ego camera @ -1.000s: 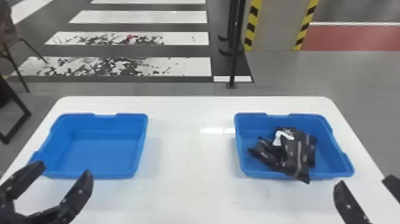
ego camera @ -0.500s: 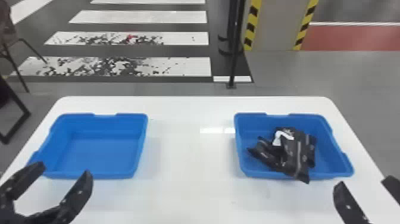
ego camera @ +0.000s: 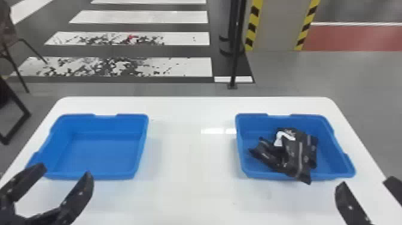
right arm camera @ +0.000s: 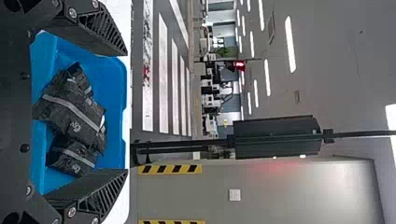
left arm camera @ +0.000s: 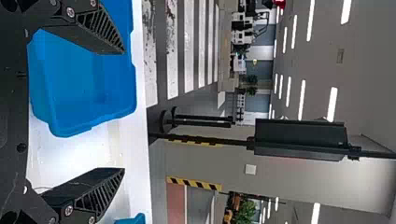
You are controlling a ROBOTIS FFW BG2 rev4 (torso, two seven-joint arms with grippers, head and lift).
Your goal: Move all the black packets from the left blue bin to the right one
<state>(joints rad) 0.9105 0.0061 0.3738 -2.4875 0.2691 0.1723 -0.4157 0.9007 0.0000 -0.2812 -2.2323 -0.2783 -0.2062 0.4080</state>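
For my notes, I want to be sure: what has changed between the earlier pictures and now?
Nothing has visibly moved, been taken hold of or let go. The black packets stay in the right blue bin; the left gripper and right gripper stay open.

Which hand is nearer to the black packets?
Right. The right hand is close to the packets, by the near corner of their bin; the left hand is across the table, by the other bin.
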